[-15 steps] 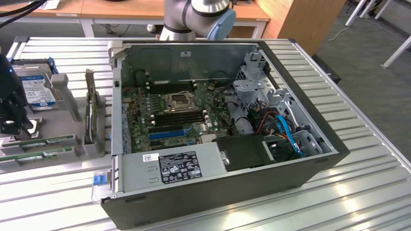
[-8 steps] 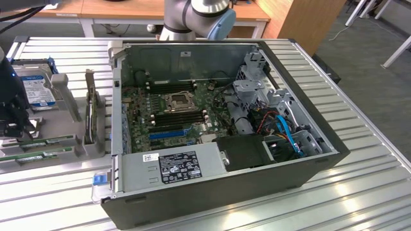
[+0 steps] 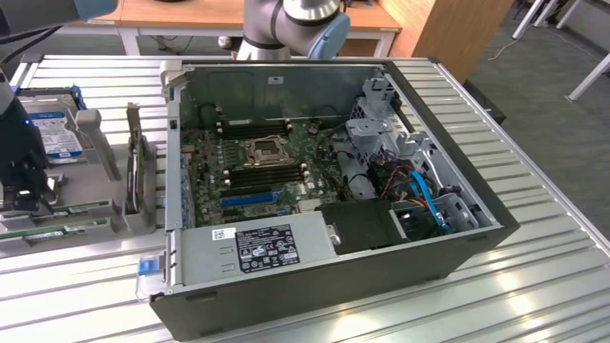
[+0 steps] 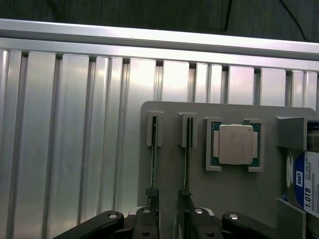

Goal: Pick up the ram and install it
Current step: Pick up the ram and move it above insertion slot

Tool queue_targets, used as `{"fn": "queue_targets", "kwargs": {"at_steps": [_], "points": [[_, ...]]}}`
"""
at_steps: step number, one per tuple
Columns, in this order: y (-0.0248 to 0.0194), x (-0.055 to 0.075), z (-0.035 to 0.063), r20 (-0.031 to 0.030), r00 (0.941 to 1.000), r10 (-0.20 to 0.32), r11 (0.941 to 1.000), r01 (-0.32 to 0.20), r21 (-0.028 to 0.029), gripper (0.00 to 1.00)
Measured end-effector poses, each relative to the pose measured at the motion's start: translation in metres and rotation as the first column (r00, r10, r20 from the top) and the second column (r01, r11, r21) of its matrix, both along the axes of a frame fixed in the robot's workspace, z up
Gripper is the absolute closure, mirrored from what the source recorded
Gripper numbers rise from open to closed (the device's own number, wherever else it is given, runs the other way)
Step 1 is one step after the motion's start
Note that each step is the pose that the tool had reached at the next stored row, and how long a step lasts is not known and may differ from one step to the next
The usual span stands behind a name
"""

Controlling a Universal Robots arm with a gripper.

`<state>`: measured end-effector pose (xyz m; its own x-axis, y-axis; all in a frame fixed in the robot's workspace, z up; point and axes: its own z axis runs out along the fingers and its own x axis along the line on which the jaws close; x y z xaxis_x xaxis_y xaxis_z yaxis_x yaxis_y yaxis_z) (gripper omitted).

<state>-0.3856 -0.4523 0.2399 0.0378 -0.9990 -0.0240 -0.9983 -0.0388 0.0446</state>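
Two green ram sticks (image 4: 154, 159) (image 4: 186, 162) stand on edge in side-by-side slots of a grey parts holder (image 4: 224, 194). In the exterior view they show as thin green strips (image 3: 57, 232) (image 3: 84, 209) at the far left of the table. My gripper (image 4: 167, 206) hangs over the holder with its fingers (image 4: 151, 201) apart. One dark fingertip lies over the near end of each stick, and nothing sits between the fingers. In the exterior view the gripper (image 3: 27, 204) is a dark shape above the holder. The open computer case (image 3: 324, 179) shows the motherboard's black memory slots (image 3: 262, 174).
A square silver processor (image 4: 235, 144) rests in a pocket of the holder beside the sticks, and a hard drive (image 4: 305, 186) lies past it. The ribbed metal table (image 4: 70, 139) stretches around the holder. The case walls, power supply (image 3: 257, 246) and drive cage (image 3: 376, 136) surround the motherboard.
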Motion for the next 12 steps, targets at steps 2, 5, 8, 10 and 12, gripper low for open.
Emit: {"fn": "queue_targets", "kwargs": {"at_steps": [2, 5, 8, 10, 12], "points": [[0.0, 0.0, -0.0037, 0.0, 1.0, 0.0, 1.0, 0.0, 0.0001, 0.71], [-0.0001, 0.0, -0.0089, 0.0002, 1.0, 0.0, 1.0, 0.0, 0.0002, 0.71], [-0.0002, 0.0, -0.0134, 0.0002, 1.0, 0.0, 1.0, 0.0, 0.0002, 0.71], [-0.0002, 0.0, -0.0161, 0.0004, 1.0, 0.0, 1.0, 0.0, 0.0002, 0.71], [-0.0003, 0.0, -0.0163, 0.0002, 1.0, 0.0, 1.0, 0.0, 0.0001, 0.71]]}}
